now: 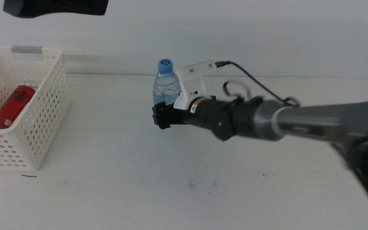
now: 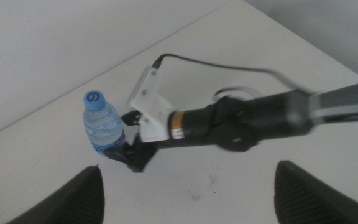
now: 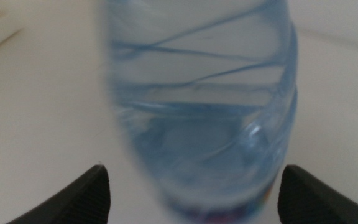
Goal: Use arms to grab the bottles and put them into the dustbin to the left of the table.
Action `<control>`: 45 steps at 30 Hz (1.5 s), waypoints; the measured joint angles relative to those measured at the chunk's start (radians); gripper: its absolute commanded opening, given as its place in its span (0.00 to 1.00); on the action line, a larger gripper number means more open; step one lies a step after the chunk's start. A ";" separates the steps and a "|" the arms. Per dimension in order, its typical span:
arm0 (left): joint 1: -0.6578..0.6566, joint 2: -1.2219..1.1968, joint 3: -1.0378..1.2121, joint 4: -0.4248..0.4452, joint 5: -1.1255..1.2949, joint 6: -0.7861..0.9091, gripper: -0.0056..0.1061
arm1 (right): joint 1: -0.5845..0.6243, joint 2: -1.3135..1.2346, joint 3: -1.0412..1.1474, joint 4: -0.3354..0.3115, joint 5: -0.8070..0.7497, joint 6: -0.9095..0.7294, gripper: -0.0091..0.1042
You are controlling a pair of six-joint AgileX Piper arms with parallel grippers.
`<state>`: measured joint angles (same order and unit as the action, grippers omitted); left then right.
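The water bottle [image 1: 165, 82] stands upright mid-table [image 1: 107, 191], between the spread jaws of the right gripper [image 1: 164, 114], just let go. A red can [image 1: 9, 107] lies in the white basket [image 1: 43, 128] at left. The left gripper [image 2: 185, 190] hangs above, jaws apart

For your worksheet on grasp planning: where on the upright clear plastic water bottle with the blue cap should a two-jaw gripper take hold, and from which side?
Grip the clear plastic water bottle low on its round body, coming in level from its right, as the right gripper did. It stands upright, so its sides are free, and jaws set wide apart can straddle it.
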<state>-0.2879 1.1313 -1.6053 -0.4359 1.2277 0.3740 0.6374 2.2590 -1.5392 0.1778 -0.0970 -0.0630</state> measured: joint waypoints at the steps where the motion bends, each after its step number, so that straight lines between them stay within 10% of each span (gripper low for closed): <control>1: 0.000 0.000 0.000 0.000 0.000 0.000 0.89 | 0.004 -0.057 0.032 0.002 0.059 0.000 0.89; 18: 0.000 0.000 0.000 0.000 0.000 0.000 0.89 | 0.009 -1.182 0.371 -0.114 0.676 0.027 0.87; 24: 0.000 0.000 0.000 0.000 0.000 0.000 0.89 | 0.008 -1.224 0.374 -0.199 0.706 0.113 0.87; 45: 0.000 0.002 0.000 -0.008 -0.267 0.015 0.89 | 0.007 -1.223 0.376 -0.193 0.711 0.126 0.87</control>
<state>-0.2879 1.1331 -1.6053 -0.4440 0.9606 0.3889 0.6444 1.0361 -1.1632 -0.0153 0.6139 0.0627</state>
